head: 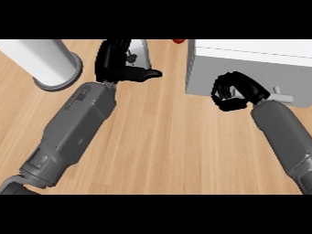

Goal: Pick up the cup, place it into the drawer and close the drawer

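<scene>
Your left hand (118,61) is up at the far side of the tabletop (165,137), spread: fingers straight and pointing away from you, thumb stuck out sideways toward your right. It grips nothing that you can see. The cup (141,49) looks to be the pale shape just right of those fingers and just beyond the thumb, in the crook between them. The hand covers part of it, so you cannot tell whether the two touch. A small red thing (178,40) shows further right of that hand, cut off by the view's top. A white cylinder (43,55) stands on its base to the hand's left, apart from it.

Your right hand (247,87) is curled into a loose ring, fingertips close to the thumb, with nothing inside. It lies over the near face of the drawer (266,68), and the handle (284,98) is just to its right. You cannot tell whether the drawer is pulled out or pushed in.
</scene>
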Controlling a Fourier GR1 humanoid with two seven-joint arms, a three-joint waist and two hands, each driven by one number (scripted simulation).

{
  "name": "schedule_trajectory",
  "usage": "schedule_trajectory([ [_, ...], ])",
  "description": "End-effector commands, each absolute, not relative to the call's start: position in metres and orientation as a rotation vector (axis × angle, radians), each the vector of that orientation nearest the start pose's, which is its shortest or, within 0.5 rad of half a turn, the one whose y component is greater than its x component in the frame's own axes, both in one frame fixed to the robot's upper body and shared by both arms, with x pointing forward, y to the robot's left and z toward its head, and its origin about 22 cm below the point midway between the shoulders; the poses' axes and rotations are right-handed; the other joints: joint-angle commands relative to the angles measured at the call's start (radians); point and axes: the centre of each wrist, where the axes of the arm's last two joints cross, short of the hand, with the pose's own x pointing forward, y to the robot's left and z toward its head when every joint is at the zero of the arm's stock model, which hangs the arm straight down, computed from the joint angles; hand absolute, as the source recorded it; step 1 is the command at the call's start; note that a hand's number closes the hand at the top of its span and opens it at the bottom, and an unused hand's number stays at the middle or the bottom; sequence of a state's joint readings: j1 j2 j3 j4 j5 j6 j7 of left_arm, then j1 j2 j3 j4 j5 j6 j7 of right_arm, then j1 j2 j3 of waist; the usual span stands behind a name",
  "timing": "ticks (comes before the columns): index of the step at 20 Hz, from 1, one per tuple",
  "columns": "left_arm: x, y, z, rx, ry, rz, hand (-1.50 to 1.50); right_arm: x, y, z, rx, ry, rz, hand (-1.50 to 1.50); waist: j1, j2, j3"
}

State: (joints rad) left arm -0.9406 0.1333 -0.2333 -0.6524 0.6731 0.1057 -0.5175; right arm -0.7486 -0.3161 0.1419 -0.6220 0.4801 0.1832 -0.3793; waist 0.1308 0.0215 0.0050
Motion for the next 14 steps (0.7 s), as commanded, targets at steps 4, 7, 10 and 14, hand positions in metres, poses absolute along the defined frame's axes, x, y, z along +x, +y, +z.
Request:
schedule_trajectory([
  [4, 0.422, 0.154, 0.075, -0.398, -1.891, 0.053, -1.5, 0.436, -0.281, 0.082, -0.358, -1.573, 0.898, 1.5, 0.054, 0.017, 0.0],
  [7, 0.416, 0.153, 0.063, -0.411, -1.891, 0.034, -1.5, 0.439, -0.29, 0.097, -0.353, -1.593, 0.868, 1.5, 0.051, 0.023, 0.0],
  [10, 0.418, 0.17, 0.066, -0.4, -1.887, 0.031, -1.5, 0.436, -0.305, 0.102, -0.339, -1.596, 0.839, 1.5, 0.065, 0.021, 0.0],
  [14, 0.42, 0.162, 0.076, -0.442, -1.903, 0.033, -1.5, 0.438, -0.309, 0.115, -0.323, -1.605, 0.849, 1.5, 0.069, 0.024, -0.001],
])
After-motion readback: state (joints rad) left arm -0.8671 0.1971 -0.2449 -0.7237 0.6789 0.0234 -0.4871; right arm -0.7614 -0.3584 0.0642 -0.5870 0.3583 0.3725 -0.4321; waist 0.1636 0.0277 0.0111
